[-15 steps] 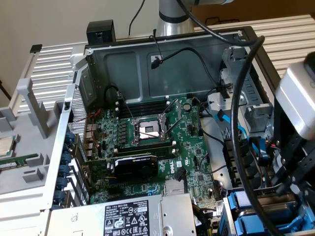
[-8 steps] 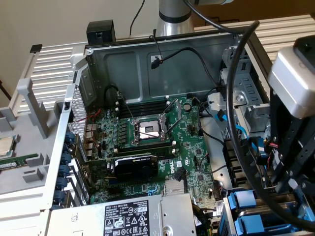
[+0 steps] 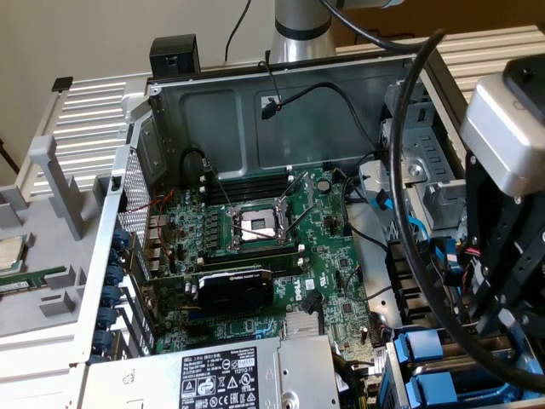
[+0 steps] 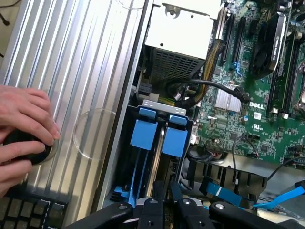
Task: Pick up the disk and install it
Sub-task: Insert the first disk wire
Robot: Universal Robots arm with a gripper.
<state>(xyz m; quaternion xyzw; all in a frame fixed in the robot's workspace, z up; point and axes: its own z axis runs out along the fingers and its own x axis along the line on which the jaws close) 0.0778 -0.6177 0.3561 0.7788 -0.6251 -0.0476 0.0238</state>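
Observation:
Two bright blue drive carriers (image 4: 143, 133) (image 4: 174, 140) stand edge-on, side by side, in the drive bay at the corner of the open computer case. A thin silver metal edge (image 4: 160, 157) runs between them. The disk's label is hidden, so I cannot tell which carrier holds the disk. My gripper (image 4: 165, 202) hangs right at the near end of these carriers, its black fingers (image 4: 153, 206) drawn close together. Whether they pinch anything is unclear. In the exterior view the gripper (image 3: 509, 328) is at the right, above the blue carriers (image 3: 421, 348).
A person's hand (image 4: 24, 124) rests on a black round object (image 4: 23, 151) on the ribbed metal surface, beside a keyboard (image 4: 24, 210). The power supply (image 3: 221, 375), graphics card (image 3: 234, 290), black cables (image 4: 205, 88) and blue cables (image 4: 286, 196) crowd the case around the bay.

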